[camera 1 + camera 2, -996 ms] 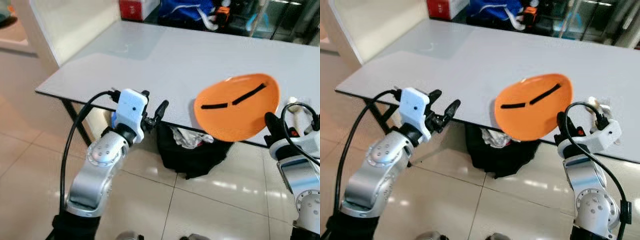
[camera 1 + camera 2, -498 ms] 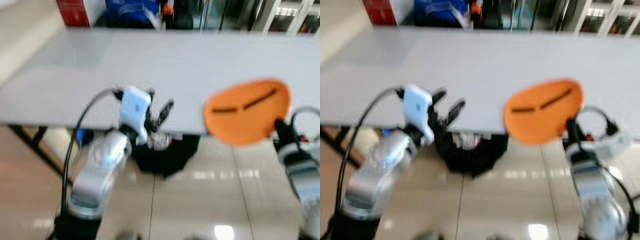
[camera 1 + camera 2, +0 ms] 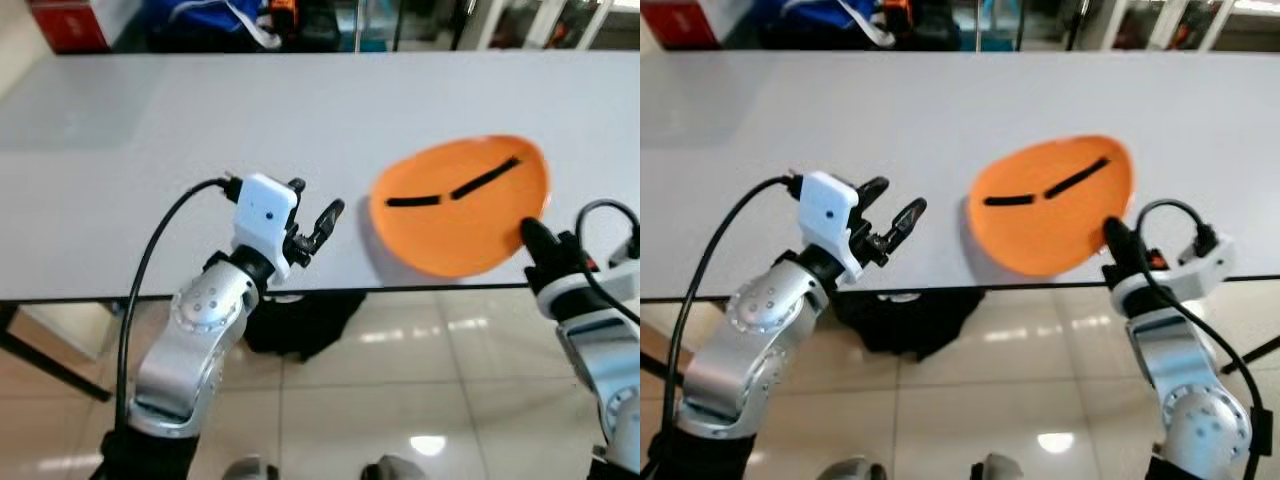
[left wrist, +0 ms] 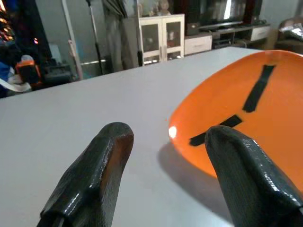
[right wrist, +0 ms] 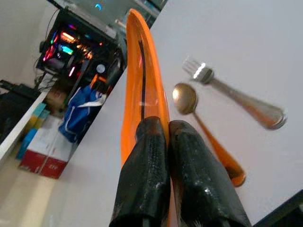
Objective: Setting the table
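Right hand [image 5: 161, 137] clenched on the near rim of an orange plate [image 3: 460, 205] held over the white table [image 3: 150, 120].

The right arm reaches up from below the table's near edge, its 2 black fingers [image 5: 142, 161] pressed together on the plate's rim, with the plate tilted above the tabletop and casting a shadow beside it. 2 black strips cross the plate's face. The left arm is bent at the elbow and raised over the near edge, its left hand [image 3: 315, 225] released, fingers [image 4: 94, 170] spread apart and empty, pointing toward the plate and just short of it. In the right wrist view a metal fork [image 5: 232, 94] and an orange-handled spoon [image 5: 203, 127] lie side by side on the table beyond the plate. A black bag [image 3: 300, 320] sits on the tiled floor [image 3: 420, 400] under the table.
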